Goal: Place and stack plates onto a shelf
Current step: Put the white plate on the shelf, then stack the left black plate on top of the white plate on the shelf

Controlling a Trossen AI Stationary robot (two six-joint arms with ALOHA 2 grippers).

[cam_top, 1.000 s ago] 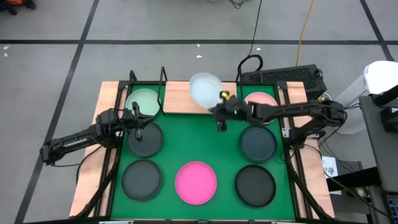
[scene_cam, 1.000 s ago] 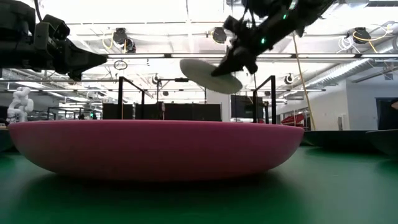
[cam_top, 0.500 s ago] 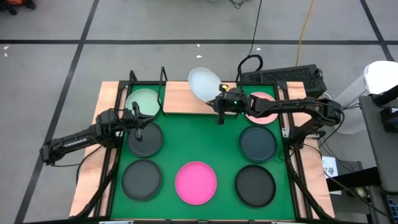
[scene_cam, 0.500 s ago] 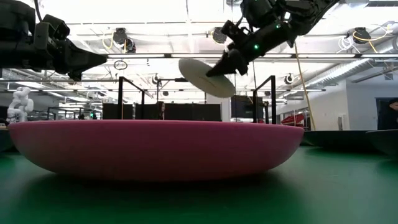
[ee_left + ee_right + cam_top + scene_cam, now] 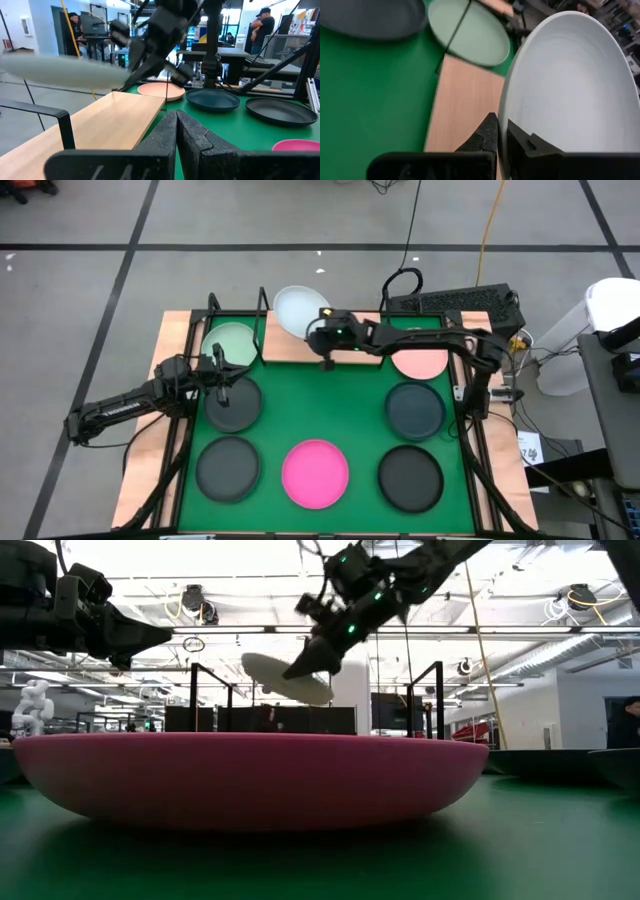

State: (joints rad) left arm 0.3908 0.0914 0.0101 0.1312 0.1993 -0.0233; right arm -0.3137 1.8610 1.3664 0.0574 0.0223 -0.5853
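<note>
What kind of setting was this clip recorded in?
Most likely a robotics lab or workshop: a grey floor marked with tape lines, other workbenches with equipment behind the table, people standing there, and ceiling strip lights.

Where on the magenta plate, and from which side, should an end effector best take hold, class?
Probably at the rim. The magenta plate lies flat and right way up on the mat, wide and shallow, so only its raised edge fits between two fingers. Come from above, at the side facing the free left end effector, where there is a gap between plates.
</note>
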